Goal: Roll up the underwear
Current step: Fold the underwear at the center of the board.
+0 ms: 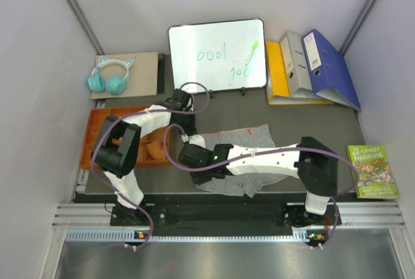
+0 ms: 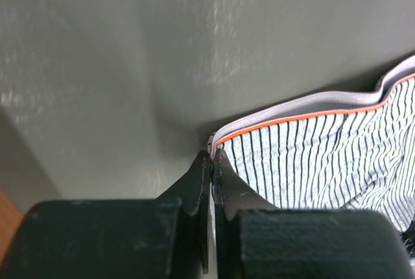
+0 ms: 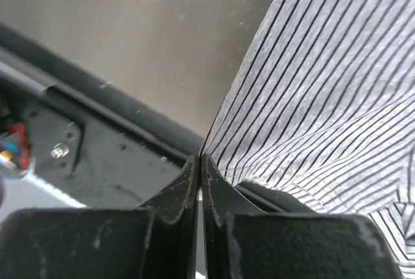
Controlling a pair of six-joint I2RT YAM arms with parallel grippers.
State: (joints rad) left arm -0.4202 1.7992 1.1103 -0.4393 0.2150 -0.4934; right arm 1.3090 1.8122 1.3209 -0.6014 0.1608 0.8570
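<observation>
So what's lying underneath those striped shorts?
Only the dark table shows around the striped shorts. Anything directly beneath is hidden by the cloth, and the right arm covers its middle. The left tool and right tool each pinch an edge.

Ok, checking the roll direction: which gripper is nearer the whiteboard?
Left. The left gripper pinches the striped boxers' waistband corner on the side toward the whiteboard. The right gripper pinches their hem on the near side, farther from it.
</observation>
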